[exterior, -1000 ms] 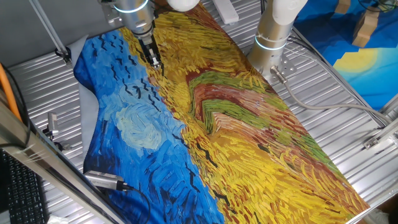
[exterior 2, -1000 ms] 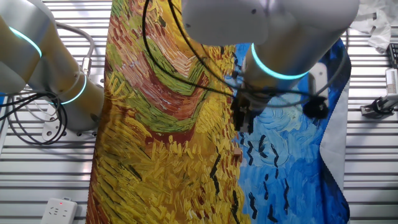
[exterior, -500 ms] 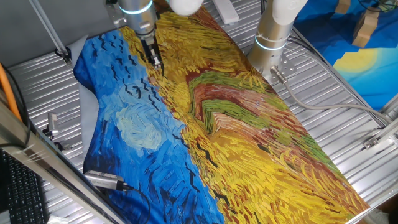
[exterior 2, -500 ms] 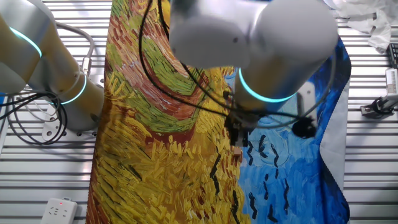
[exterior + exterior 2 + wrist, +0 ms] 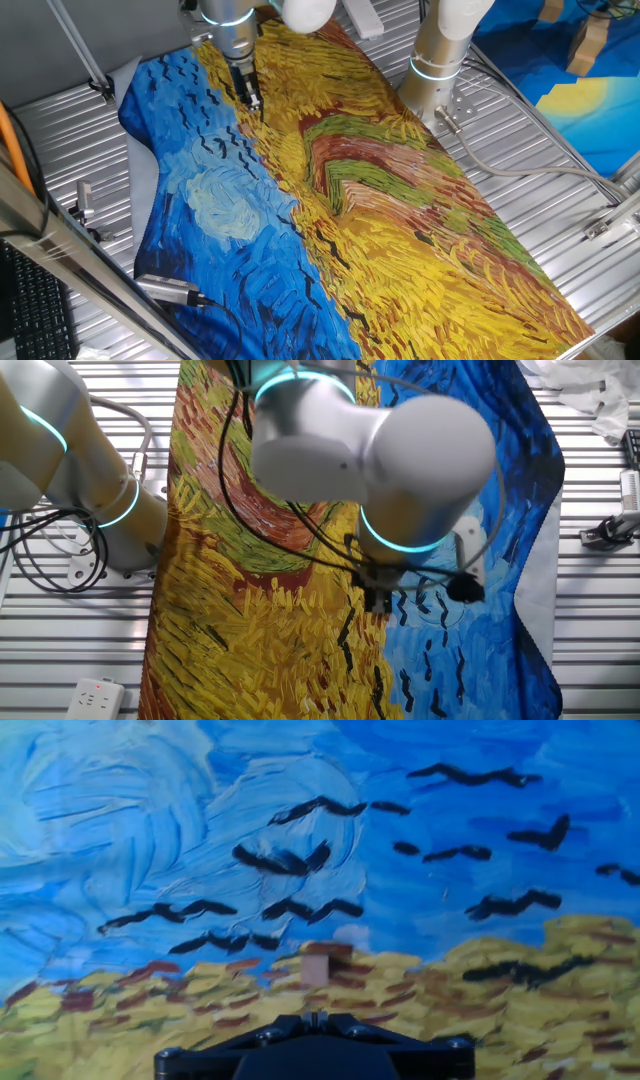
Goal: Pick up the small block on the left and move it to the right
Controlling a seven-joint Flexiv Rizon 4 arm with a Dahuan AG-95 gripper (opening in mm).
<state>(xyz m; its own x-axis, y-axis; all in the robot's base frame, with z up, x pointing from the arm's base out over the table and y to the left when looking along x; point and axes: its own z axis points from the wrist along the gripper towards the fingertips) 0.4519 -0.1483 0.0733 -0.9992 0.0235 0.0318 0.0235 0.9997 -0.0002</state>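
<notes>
The small block (image 5: 316,968) is a tan-brown cube lying on the painted cloth, right at the line where the blue sky meets the yellow field. In the hand view it sits just ahead of my gripper (image 5: 316,1018), centred between the fingers and apart from them. The two fingers are pressed together with nothing between them. In one fixed view the gripper (image 5: 254,102) hangs over the far left part of the cloth at that same blue-yellow line. In the other fixed view the gripper (image 5: 377,602) points down at the cloth and the block is hard to pick out under it.
The painted cloth (image 5: 400,230) covers most of the slatted metal table (image 5: 560,190). A second arm's base (image 5: 437,70) stands at the far edge. A camera is mounted above the cloth's near left corner. A power strip (image 5: 95,698) lies off the cloth.
The arm has swung over and the gripper has shifted slightly across the cloth along the blue-yellow line, toward the block. The fingers stay shut. The block has not moved.
</notes>
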